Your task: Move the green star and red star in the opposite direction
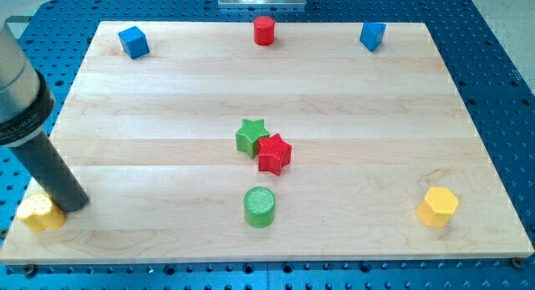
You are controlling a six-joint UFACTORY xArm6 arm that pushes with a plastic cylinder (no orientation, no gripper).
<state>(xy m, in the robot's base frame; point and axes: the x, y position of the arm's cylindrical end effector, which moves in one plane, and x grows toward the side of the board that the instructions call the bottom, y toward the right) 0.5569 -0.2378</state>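
A green star (249,135) lies near the board's middle, touching a red star (274,153) just to its lower right. My tip (73,205) is at the view's lower left, far left of both stars. It rests right beside a yellow block (40,213) at the board's lower left corner, which the rod partly hides.
A green cylinder (260,206) stands just below the stars. A yellow hexagonal block (438,206) is at the lower right. Along the top edge are a blue cube (133,41), a red cylinder (264,30) and a blue block (373,35). The wooden board (150,98) lies on a blue perforated table.
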